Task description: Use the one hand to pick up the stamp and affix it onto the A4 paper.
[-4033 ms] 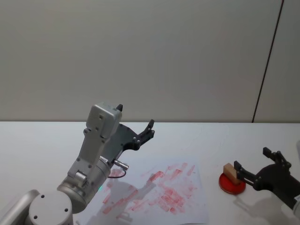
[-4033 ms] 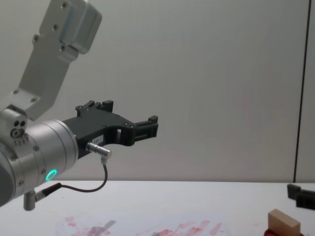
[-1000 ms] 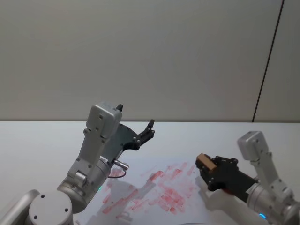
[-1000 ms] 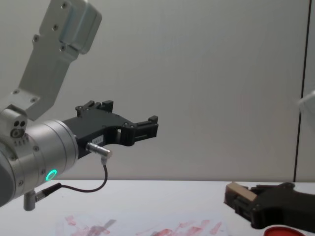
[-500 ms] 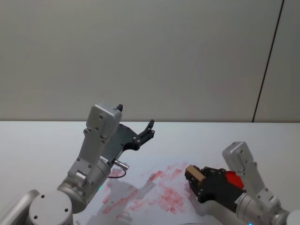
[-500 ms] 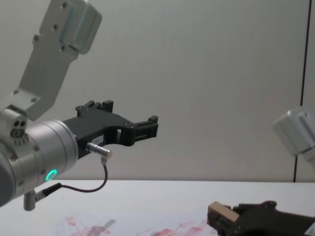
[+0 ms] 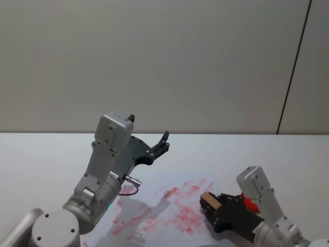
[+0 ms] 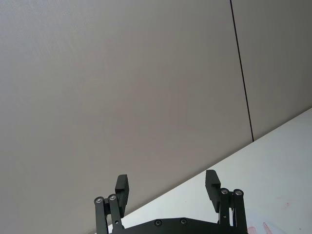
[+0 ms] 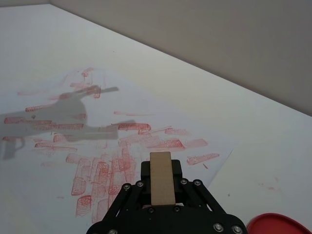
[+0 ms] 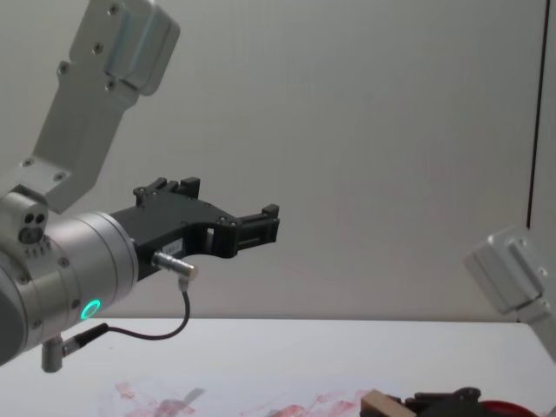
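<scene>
Your right tool (image 7: 212,207) was clamped on the stamp (image 9: 161,178), holding it low over the right part of the A4 paper (image 9: 97,146), close to that sheet's right edge. Whether the stamp's face touched the sheet could not be told. Your left tool (image 8: 166,181) hung parked, jaws apart, above the paper's far side.

You had to watch that edge: a drift to the right would likely have put part of the print on the bare table (image 7: 41,154). A tilted block would probably have printed one side only, and a hard press could have pushed the stamp up through the grip. The loose sheet might have slid, or lifted with the inked face.

The red ink pad (image 9: 278,225) lay just right of the paper. The table was white and matt. The wall (image 7: 154,62) behind it was plain grey, with one dark vertical seam at right.
</scene>
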